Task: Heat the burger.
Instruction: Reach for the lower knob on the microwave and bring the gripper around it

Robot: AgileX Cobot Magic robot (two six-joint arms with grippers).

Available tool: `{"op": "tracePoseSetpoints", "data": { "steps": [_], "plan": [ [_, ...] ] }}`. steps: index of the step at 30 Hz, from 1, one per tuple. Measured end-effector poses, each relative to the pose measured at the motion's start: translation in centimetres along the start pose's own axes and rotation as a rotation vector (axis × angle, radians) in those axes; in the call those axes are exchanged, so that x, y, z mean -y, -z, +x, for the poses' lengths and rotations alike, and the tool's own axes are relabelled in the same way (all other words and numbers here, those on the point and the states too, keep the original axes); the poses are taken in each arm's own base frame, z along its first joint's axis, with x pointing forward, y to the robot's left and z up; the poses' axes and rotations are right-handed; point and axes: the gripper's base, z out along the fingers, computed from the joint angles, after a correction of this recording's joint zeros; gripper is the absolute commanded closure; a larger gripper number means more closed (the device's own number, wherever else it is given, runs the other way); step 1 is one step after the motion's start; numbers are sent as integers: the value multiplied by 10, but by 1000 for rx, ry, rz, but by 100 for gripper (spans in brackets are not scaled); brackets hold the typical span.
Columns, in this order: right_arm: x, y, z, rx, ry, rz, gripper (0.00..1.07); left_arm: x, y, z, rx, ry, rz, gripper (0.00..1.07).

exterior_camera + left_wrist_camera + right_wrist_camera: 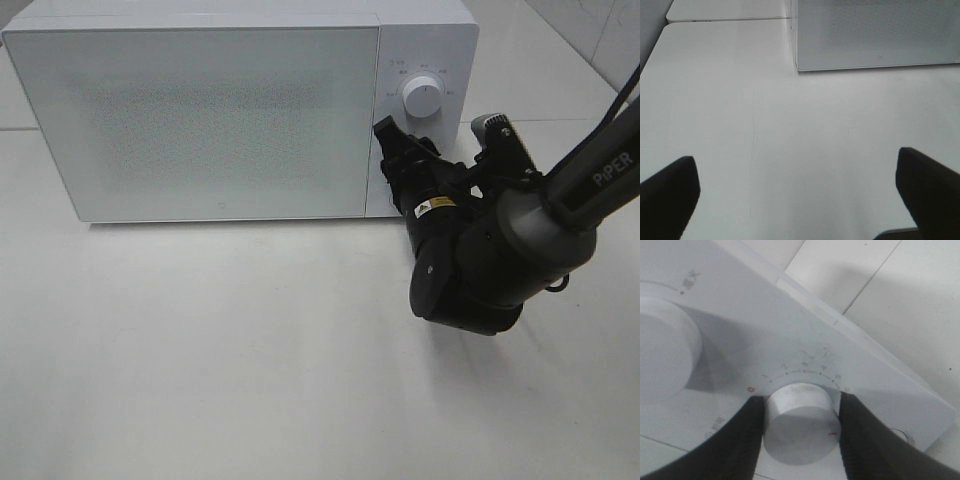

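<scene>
Right gripper (801,405) pinching timer knob (800,427) on microwave (200,120), at six o'clock of upper dial (422,97); risks slipping on smooth plastic, overshooting. Left gripper (796,162) spread, empty.

The right arm (590,175) reaches forward with its wrist (470,265) bent down. The right gripper (801,401) has its two black fingers (737,440) pressed against opposite sides of the lower dial (800,427). The left gripper (796,162) hovers with jaws spread wide, nothing between them.
</scene>
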Motion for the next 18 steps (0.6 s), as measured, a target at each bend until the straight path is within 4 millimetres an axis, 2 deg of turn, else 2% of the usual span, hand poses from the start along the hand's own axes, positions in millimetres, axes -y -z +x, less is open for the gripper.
{"op": "tracePoseSetpoints", "data": {
  "steps": [2, 12, 18],
  "plan": [
    [0, 0, 0, -1, -116, -4, 97, 0, 0, 0, 0, 0, 0, 6],
    [1, 0, 0, -4, -290, -3, 97, 0, 0, 0, 0, 0, 0, 6],
    [1, 0, 0, -6, -500, -1, 97, 0, 0, 0, 0, 0, 0, 6]
  ]
}}
